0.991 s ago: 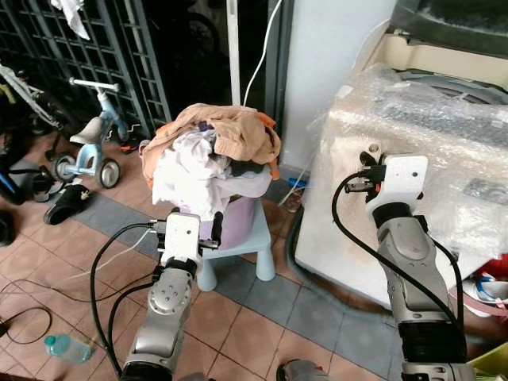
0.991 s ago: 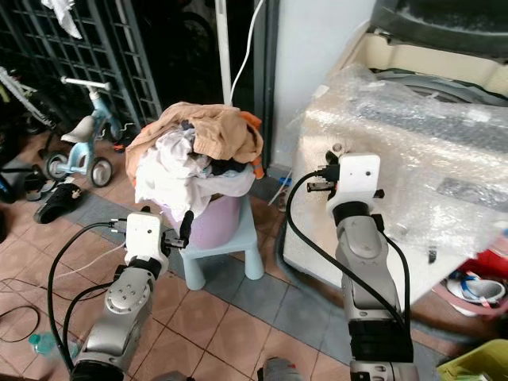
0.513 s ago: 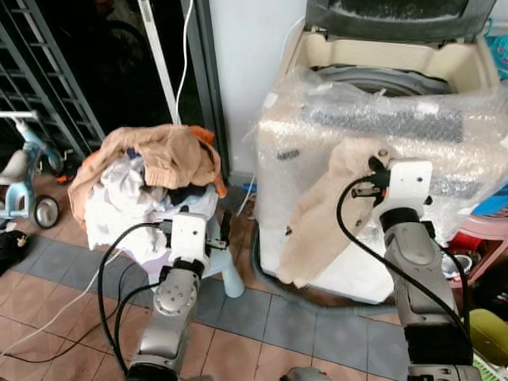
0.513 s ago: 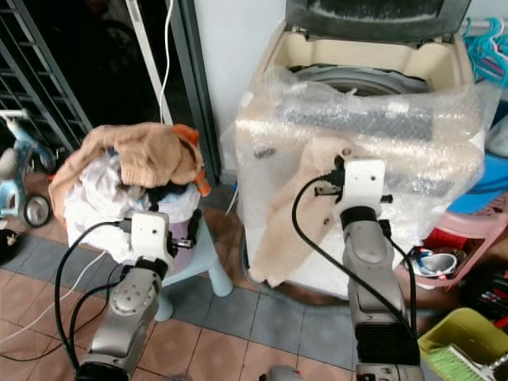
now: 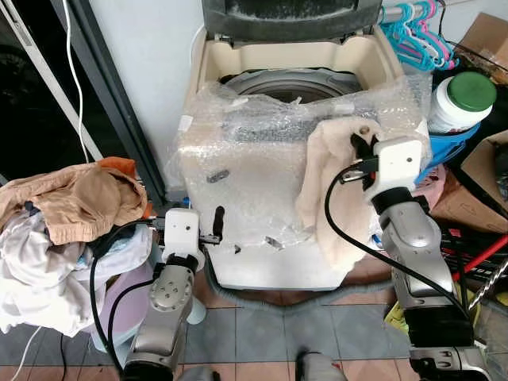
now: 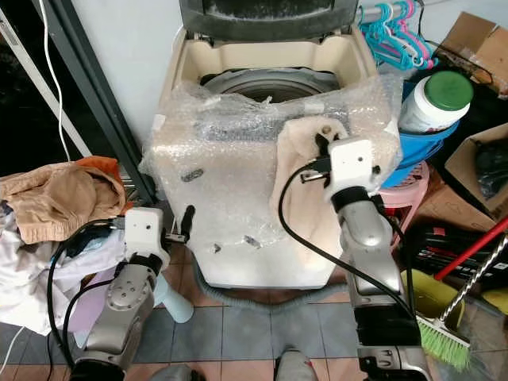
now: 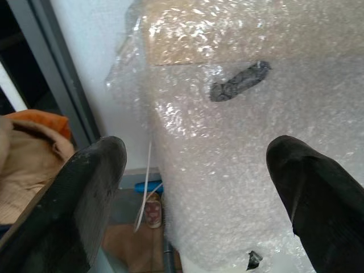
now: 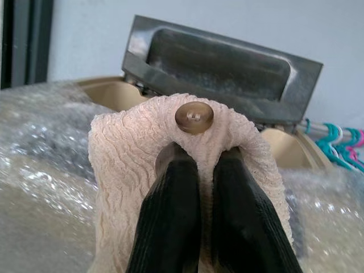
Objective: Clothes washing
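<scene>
One washing machine (image 5: 262, 222), one beige garment (image 5: 329, 182) gripped

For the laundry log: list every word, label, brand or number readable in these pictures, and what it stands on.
None can be read.
Washing machine: its control panel lies under bubble wrap, markings blurred.
White jar with green lid: no legible label.
Cream garment in the right gripper: bears a button, no text.
</scene>
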Tool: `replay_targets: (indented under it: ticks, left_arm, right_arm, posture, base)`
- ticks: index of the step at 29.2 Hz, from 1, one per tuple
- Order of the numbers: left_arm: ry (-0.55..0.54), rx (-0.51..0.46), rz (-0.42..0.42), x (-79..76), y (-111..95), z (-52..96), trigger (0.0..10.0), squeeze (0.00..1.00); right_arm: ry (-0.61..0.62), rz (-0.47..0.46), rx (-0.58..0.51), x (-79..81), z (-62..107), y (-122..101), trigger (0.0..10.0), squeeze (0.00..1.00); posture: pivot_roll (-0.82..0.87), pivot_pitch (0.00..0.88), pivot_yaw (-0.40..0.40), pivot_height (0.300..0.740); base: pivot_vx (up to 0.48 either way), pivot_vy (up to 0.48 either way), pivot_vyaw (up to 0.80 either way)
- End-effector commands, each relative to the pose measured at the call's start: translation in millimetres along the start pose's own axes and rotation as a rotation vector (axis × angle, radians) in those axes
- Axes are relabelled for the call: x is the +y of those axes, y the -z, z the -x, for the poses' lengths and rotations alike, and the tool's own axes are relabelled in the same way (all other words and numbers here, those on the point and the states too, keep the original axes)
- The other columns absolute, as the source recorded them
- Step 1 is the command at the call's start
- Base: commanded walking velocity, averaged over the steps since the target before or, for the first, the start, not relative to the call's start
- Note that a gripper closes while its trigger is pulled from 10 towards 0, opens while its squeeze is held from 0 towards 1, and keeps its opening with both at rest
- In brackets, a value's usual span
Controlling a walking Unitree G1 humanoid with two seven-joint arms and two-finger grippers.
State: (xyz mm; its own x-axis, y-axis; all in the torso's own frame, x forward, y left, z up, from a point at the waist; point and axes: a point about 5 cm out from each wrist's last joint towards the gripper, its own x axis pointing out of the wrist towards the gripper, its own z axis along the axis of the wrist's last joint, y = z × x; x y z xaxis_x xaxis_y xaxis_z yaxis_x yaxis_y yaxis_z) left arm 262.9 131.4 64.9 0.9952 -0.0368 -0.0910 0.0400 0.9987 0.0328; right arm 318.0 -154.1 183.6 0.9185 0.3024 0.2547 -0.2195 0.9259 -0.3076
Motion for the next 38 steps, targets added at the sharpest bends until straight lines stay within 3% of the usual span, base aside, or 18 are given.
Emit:
replay_targets:
  ticks: [1,6,15,22,32,38]
  left_arm:
    - [-0.030,0.023,0.007,6.3,4,1.4,10.0,0.00]
    - [-0.068,0.044,-0.006,15.5,8,5.4,10.0,0.00]
    - [-0.081,0.055,0.001,17.1,9,7.9,10.0,0.00]
    - [-0.079,0.057,0.004,16.3,9,7.8,10.0,0.00]
    - [-0.087,0.072,0.000,17.5,11,11.3,10.0,0.00]
    - [-0.085,0.075,-0.002,17.1,11,10.1,10.0,0.00]
  right_arm:
    - [-0.058,0.033,-0.077,0.4,-8.6,-16,10.0,0.00]
    - [-0.151,0.076,-0.144,0.0,-24.7,-33,10.0,0.00]
    - [-0.153,0.093,-0.207,-15.8,-48.2,-52,10.0,0.00]
    - [-0.179,0.117,-0.234,-20.7,-57.7,-60,10.0,0.00]
    - [-0.226,0.115,-0.254,-11.7,-64.2,-59,10.0,0.00]
    - [-0.172,0.124,-0.258,-27.6,-80.5,-72,10.0,0.00]
  posture:
    - [-0.06,0.000,0.055,0.740]
    - [-0.05,0.000,0.047,0.740]
    - [-0.04,0.000,0.045,0.740]
    - [-0.04,0.000,0.046,0.740]
    - [-0.03,0.000,0.042,0.740]
    - [-0.04,0.000,0.042,0.740]
  base:
    - [0.000,0.000,0.00]
    - [0.109,0.000,0.00]
    - [0.274,0.000,0.00]
    - [0.273,0.000,0.00]
    - [0.386,0.000,0.00]
    - [0.396,0.000,0.00]
